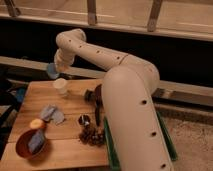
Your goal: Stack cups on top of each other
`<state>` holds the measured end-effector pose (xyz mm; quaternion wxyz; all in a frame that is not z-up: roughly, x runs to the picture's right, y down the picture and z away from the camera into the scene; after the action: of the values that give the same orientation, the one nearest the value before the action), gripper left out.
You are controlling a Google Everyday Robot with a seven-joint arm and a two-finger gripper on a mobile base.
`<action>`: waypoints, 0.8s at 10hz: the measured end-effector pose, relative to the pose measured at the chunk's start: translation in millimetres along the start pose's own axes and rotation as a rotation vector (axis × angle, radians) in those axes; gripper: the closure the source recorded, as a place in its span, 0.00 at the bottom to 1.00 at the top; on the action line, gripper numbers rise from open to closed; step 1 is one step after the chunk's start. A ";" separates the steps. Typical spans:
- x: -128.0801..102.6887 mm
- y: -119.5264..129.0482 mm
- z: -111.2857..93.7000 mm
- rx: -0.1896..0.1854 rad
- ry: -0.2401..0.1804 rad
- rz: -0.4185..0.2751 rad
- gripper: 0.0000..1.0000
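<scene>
The arm bends sharply at its elbow, reaching down toward the table's [75, 107] far edge. Its gripper [55, 69] pinches the blue cup [51, 71] aloft, just above the white cup [61, 86] standing there.

Brown bowl [30, 145] holding perhaps a cloth, pinecone [91, 136] nearby.

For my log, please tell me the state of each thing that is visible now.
Pale blue cup: lifted off the table, at the hand.
Hand: above the table's far left edge, at the blue cup.
White cup: upright on the table, open end up.
Brown bowl: upright, holding something bluish.
</scene>
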<state>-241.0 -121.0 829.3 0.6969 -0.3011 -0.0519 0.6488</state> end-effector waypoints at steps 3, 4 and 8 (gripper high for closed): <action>11.2 -21.2 36.0 -0.013 0.027 0.034 0.78; 12.7 -27.3 42.0 -0.014 0.031 0.046 0.69; 13.6 -44.7 58.1 -0.011 0.048 0.087 0.39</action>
<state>-226.8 -86.8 894.0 0.6674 -0.3223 -0.0258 0.6708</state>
